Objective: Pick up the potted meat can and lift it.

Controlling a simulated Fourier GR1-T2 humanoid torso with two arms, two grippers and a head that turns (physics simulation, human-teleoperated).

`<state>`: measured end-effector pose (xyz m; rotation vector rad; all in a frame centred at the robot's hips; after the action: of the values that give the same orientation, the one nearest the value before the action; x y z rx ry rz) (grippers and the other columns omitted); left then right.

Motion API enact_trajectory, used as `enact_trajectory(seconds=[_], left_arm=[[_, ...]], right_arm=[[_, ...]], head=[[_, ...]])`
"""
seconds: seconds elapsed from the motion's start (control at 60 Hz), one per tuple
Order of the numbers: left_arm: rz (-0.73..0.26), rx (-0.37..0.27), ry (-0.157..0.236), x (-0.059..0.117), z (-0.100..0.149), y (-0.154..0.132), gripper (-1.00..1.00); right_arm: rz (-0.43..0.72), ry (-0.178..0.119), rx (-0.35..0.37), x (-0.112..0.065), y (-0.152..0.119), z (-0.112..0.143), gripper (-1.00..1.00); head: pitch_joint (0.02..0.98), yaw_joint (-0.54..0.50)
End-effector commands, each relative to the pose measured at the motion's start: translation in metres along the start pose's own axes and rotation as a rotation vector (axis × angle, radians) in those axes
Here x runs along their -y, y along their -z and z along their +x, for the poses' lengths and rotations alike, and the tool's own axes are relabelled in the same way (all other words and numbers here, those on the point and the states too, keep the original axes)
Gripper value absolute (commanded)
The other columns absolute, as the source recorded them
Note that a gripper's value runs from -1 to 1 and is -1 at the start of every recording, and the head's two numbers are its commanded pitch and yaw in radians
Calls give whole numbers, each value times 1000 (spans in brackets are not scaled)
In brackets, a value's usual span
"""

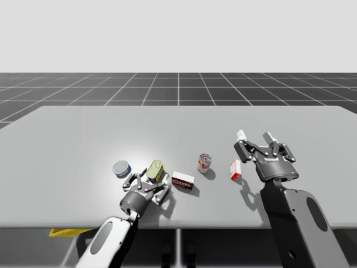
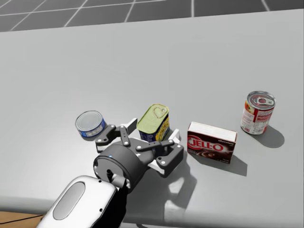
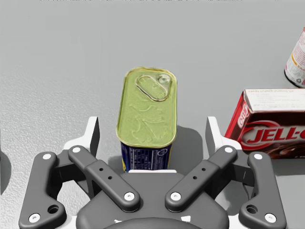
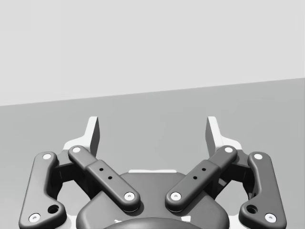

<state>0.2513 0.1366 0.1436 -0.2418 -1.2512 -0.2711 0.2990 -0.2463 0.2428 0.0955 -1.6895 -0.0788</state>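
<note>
The surface [image 1: 83, 139] carries five small goods in a loose row near its front edge. The left end effector [image 3: 152, 136] sits low over the surface with its fingers spread wide. The meat can [image 3: 147, 107] stands upright between them, with a gap on either side, so nothing is gripped yet. The step in hand looks like the end of the approach: the can is straddled but not yet held.

The next move calls for the fingers to close evenly on the can's two long sides, followed by a straight lift. The brown box [image 2: 211, 142] lies just beside the finger on that side, so the closing stroke and the rise should stay clear of it.

The right end effector [image 1: 255, 135] hovers well apart over the right of the surface, wide open and holding nothing, near the red box [image 1: 236, 169].

Both boxes are shut. The meat can's yellow lid is sealed, with its pull tab flat. The red-and-white can [image 2: 258, 113] and the blue can [image 2: 90, 124] have their lids on. The contents of all five cannot be seen.
</note>
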Motion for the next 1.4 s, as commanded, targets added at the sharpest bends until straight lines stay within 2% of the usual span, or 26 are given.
enact_trajectory(seconds=[0.017, 0.167, 0.183, 0.2, 0.217, 0.233, 0.25, 0.417, 0.7, 0.85, 0.917, 1.0, 1.067, 1.4], left_arm=[[42, -17, -4, -2, 2, 15, -1000], [47, -39, -8, -4, -2, 16, -971], [53, -38, -7, -3, -2, 16, -719], [56, -37, -7, -3, -2, 16, -231], [54, -41, -7, -3, -3, 16, 789], [50, -41, -8, -3, -3, 15, 923], [42, -45, -6, -2, -4, 15, 965], [22, -46, 10, 3, -6, 12, 1000], [2, -54, 17, 8, -9, 11, 1000], [2, -49, 19, 9, -9, 10, 1000], [1, -33, 2, 9, -7, 9, 1000], [4, -10, -8, 10, 1, 6, 1000], [0, 11, -2, 12, 10, 1, 1000], [-12, 122, 63, 12, 71, -23, 1000]], right_arm=[[-1, 2, 2, 0, 0, 1, -1000], [0, 3, 3, 0, 0, 1, -1000], [0, 3, 3, 0, 0, 1, -1000], [0, 3, 3, 0, 0, 1, -1000], [-1, 3, 3, 0, 0, 1, -1000], [0, 3, 3, 0, 0, 1, -1000], [-1, 3, 3, 0, 0, 1, -1000], [-2, 2, 5, 0, 0, 1, -1000], [-5, -5, 8, 2, 1, 1, -1000], [-7, -5, 9, 3, 2, 1, -1000], [-8, -6, 10, 3, 2, 1, -1000], [-10, -10, 9, 3, 2, 0, -1000], [-12, -12, 10, 3, 3, 0, -1000], [-1, -23, 11, 4, 3, -1, -1000]], head=[[821, 177], [819, 177], [818, 177], [818, 177], [817, 177], [816, 177], [815, 175], [781, 172], [536, 190], [468, 198], [453, 196], [446, 191], [446, 191], [454, 192]])
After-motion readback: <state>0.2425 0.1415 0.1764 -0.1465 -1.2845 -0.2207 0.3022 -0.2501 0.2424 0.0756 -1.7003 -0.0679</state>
